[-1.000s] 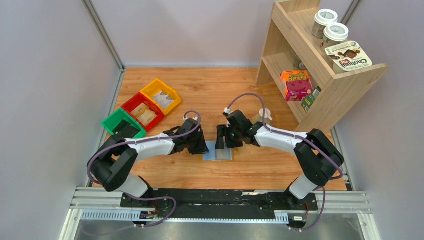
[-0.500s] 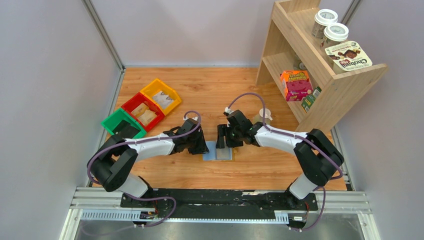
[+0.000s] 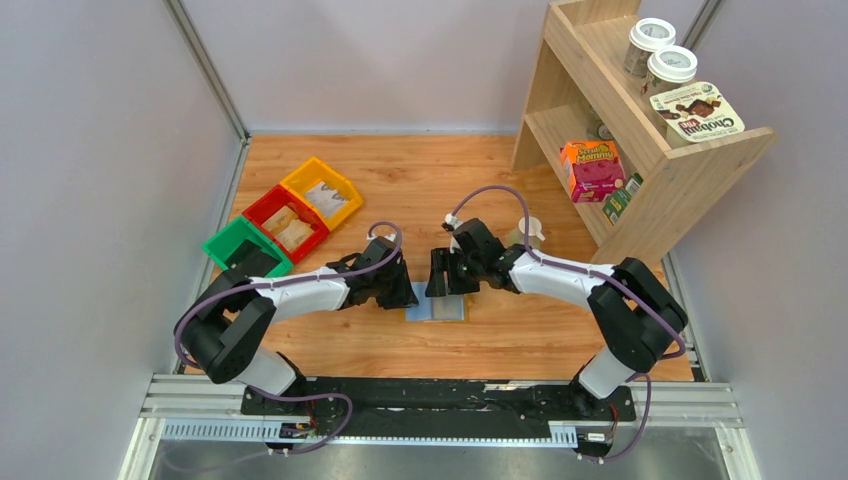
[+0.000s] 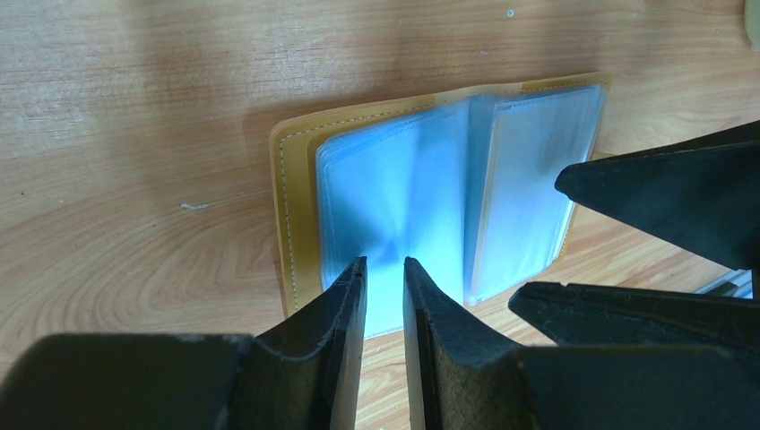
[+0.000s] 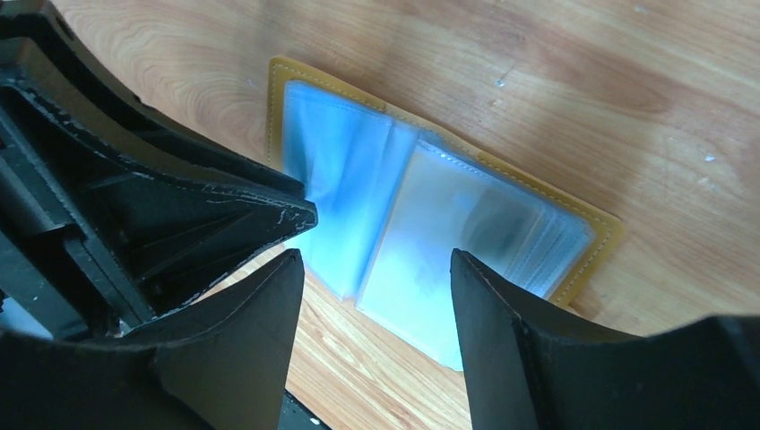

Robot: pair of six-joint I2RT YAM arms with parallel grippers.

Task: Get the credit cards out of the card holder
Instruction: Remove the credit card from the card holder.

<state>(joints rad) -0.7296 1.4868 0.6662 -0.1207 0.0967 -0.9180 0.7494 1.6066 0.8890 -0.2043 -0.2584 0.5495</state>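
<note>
The card holder (image 3: 437,308) lies open and flat on the wooden table between the two arms, its mustard-yellow cover (image 4: 296,206) framing pale blue sleeves. The credit cards (image 4: 394,193) show only as blue-grey rectangles inside those sleeves (image 5: 430,242). My left gripper (image 4: 384,262) hovers at the near edge of the left-hand page, its jaws a narrow gap apart with nothing between them. My right gripper (image 5: 375,255) stands open wide over the near edge of the other page, close to the left fingers (image 5: 134,206). In the top view both grippers (image 3: 408,296) (image 3: 438,280) cover the holder's far part.
Green (image 3: 245,250), red (image 3: 285,222) and yellow (image 3: 322,190) bins with tan packets sit at the back left. A wooden shelf (image 3: 640,150) with boxes and cups stands at the back right. A small pale cup (image 3: 528,230) is just behind the right arm.
My right gripper has shifted slightly left, toward the left gripper, and its jaws have narrowed a little. The left arm and the card holder have not moved.
</note>
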